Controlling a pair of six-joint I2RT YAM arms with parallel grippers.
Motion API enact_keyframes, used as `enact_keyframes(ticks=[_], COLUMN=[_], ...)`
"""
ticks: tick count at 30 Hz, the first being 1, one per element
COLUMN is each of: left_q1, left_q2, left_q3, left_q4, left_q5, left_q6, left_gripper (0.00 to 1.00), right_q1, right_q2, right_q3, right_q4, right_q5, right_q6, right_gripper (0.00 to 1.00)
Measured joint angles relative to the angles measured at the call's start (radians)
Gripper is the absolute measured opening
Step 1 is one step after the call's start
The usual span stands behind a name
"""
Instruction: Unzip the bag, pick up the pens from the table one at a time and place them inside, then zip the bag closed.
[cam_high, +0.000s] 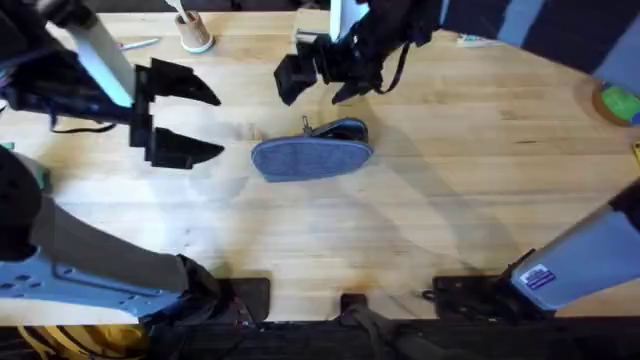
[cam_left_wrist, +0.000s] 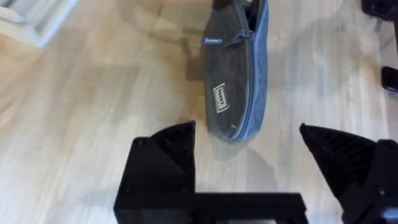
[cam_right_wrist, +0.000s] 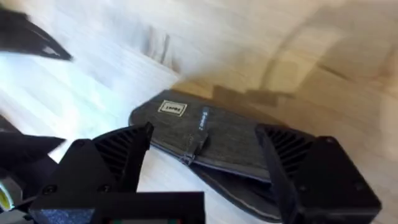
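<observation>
1. Bag (cam_high: 311, 156): blue-grey pouch, flat on bench (cam_high: 450, 220) near centre; zipper along far edge, partly open at its right end, dark inside showing. Small white label on fabric in left wrist view (cam_left_wrist: 220, 98) and right wrist view (cam_right_wrist: 172, 107).
2. Left gripper (cam_high: 215, 123): jaws wide, holding nothing; above bench just left of bag, apart from it, fingers pointing toward bag's left end. Bag's end between and beyond the fingers (cam_left_wrist: 177, 146) in left wrist view.
3. Right gripper (cam_high: 318, 92): jaws wide, holding nothing; raised over bench just behind bag, not touching it. Bag directly between the fingers (cam_right_wrist: 124, 152) in right wrist view, zipper pull (cam_right_wrist: 200, 124) lying on fabric.
4. Cup (cam_high: 195, 35): light, at far edge, a stick standing in it; well apart from bag.
5. Pen-like item (cam_high: 138, 44): slim, pale, left of cup; too small to identify.
6. Green item (cam_high: 620, 100): on a round dish at far right edge.
7. Bare bench on all sides of bag.
</observation>
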Motion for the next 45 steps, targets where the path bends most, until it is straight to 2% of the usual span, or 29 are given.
enact_keyframes(ticks=[3,7,18,29,38,45], left_q1=[0.053,0.091,0.100,0.100,0.100,0.100], left_q2=[0.000,0.000,0.000,0.000,0.000,0.000], left_q3=[0.027,0.028,0.028,0.028,0.028,0.028], left_q4=[-0.020,-0.037,-0.038,-0.038,-0.039,-0.059], left_q5=[-0.030,-0.050,-0.064,-0.064,-0.064,-0.064], left_q6=[0.026,0.041,0.050,0.053,0.053,0.053], left_gripper=[0.993,0.994,0.994,0.993,0.993,0.994], right_q1=[0.023,0.051,0.074,0.074,0.081,0.079], right_q2=[0.028,0.045,0.045,0.046,0.052,0.053], right_q3=[0.000,0.000,0.000,0.000,0.000,0.000], right_q4=[-0.023,-0.016,-0.072,-0.087,-0.096,-0.092], right_q5=[-0.003,-0.042,-0.091,-0.091,-0.089,-0.090], right_q6=[0.009,0.015,0.016,-0.007,-0.029,-0.056], right_gripper=[0.993,0.993,0.976,0.578,0.066,0.029])
